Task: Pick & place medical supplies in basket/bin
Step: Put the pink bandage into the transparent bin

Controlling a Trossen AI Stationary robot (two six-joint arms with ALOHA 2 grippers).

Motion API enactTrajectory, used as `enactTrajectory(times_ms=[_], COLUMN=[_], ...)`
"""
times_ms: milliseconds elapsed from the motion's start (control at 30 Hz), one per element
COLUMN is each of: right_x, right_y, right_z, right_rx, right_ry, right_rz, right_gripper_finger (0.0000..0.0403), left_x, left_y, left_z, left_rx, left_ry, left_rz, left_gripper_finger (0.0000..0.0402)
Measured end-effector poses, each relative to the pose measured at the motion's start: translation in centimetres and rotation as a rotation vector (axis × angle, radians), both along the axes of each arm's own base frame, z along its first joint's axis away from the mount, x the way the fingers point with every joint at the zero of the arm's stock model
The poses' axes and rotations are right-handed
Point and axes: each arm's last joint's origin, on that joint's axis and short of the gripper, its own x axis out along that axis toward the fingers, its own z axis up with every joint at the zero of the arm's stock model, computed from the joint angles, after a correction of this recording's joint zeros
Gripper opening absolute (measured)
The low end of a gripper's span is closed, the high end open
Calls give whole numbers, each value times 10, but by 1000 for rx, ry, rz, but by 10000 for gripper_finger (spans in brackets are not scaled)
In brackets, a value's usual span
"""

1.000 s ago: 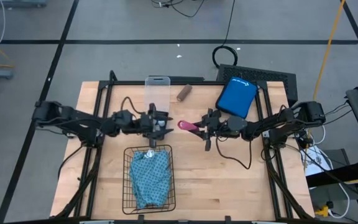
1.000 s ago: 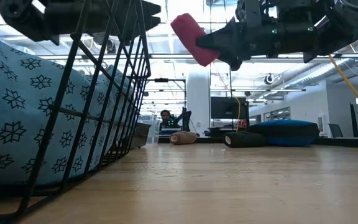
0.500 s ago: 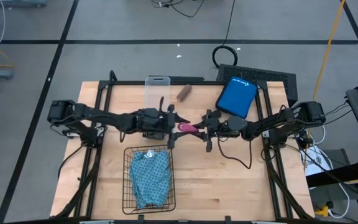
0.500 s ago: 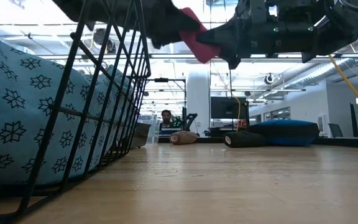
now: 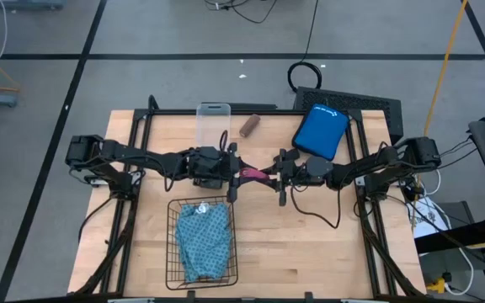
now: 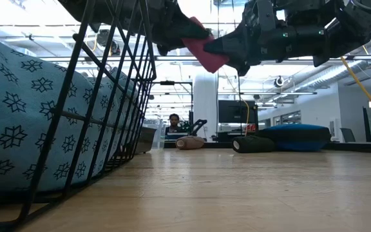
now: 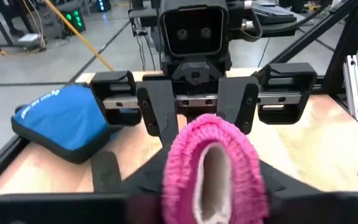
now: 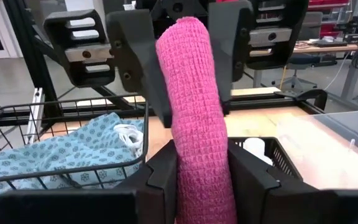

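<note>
Overhead, the left gripper [image 5: 236, 172] and right gripper [image 5: 272, 174] are meeting over a wooden table [image 5: 310, 244], both gripping a pink roll [image 5: 252, 173] behind and to the right of a wire basket [image 5: 173, 244] holding teal cloth [image 5: 203, 240].

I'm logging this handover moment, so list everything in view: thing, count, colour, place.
pink roll: one, pink, held in the air between both arms
teal cloth: one, patterned, inside the basket
basket: one, black wire, table's front
brown roll: one, brown, table's back
clear box: one, clear, beside the brown roll
blue pouch: one, blue, back right
left pincer: closed on the pink roll
right pincer: closed on the pink roll
</note>
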Motion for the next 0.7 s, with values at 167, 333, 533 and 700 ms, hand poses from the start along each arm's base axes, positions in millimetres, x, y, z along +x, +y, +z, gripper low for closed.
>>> enactTrajectory(times_ms=[167, 333, 533, 700], right_x=[0, 0, 1, 1], right_y=[0, -1, -2, -2], right_z=[-4, -6, -7, -7], right_rx=[0, 35, 34, 38], right_ry=[41, 73, 86, 83], right_rz=[0, -8, -24, -29], right_gripper_finger=[96, 96, 96, 96], left_x=[-1, -15, -37, -48], left_y=[4, 8, 15, 24], left_z=[0, 17, 41, 49], left_rx=[3, 61, 142, 171], left_ry=[13, 7, 2, 14], left_rz=[-9, 36, 97, 115], left_gripper_finger=[76, 76, 80, 78])
